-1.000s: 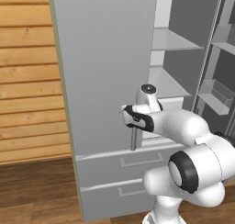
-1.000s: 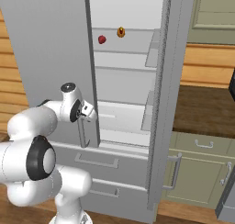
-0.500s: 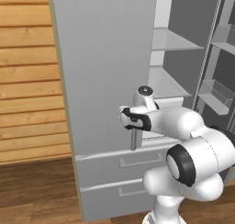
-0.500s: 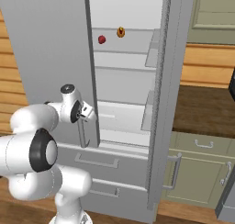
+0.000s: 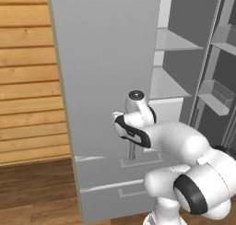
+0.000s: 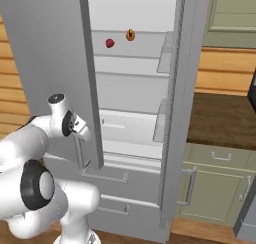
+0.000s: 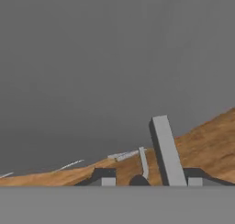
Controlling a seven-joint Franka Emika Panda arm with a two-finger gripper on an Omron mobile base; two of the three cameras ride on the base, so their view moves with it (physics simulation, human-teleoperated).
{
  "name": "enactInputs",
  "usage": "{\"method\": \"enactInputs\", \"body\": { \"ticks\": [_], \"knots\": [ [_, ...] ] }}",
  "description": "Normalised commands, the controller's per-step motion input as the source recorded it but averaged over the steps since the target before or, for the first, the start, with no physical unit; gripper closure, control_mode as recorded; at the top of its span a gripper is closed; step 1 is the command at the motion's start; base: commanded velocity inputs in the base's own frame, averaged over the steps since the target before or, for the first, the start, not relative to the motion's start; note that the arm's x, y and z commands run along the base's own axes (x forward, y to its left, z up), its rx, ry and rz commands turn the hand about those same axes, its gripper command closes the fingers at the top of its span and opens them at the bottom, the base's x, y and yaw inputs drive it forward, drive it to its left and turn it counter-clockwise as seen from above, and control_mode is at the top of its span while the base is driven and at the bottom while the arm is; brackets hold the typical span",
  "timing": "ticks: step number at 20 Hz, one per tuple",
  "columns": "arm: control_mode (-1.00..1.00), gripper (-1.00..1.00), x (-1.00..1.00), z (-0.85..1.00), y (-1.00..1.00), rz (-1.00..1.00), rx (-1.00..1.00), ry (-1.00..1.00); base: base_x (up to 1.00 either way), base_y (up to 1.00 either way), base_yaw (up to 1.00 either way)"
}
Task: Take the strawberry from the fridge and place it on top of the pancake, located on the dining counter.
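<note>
Light-grey fridge, red strawberry, striped tan wood wall

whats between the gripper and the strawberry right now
In the right base view, the open left door of the fridge stands edge-on between the gripper at its handle and the strawberry on the upper shelf.

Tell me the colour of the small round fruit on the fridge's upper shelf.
The strawberry is red, clearest in the right base view, left of an orange-yellow item.

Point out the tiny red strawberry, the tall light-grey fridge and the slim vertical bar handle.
tiny red strawberry (image 6: 109, 43): right base view, its middle.
tall light-grey fridge (image 5: 101, 72): left base view, open door's face.
slim vertical bar handle (image 7: 166, 154): hand view, mid-bar.
</note>
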Motion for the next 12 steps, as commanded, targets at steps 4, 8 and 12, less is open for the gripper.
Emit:
{"method": "enactInputs", "body": {
  "ticks": [4,8,12],
  "knots": [
    [-1.0,1.0,-0.89,-0.31,0.98,-0.18,0.11,0.0,0.0,0.0,0.0],
    [-1.0,1.0,-0.71,-0.36,1.0,-0.2,0.13,0.0,0.0,0.0,0.0],
    [-1.0,1.0,-0.46,-0.35,1.0,-0.22,0.07,-0.01,0.0,0.0,0.0]
  ]
}}
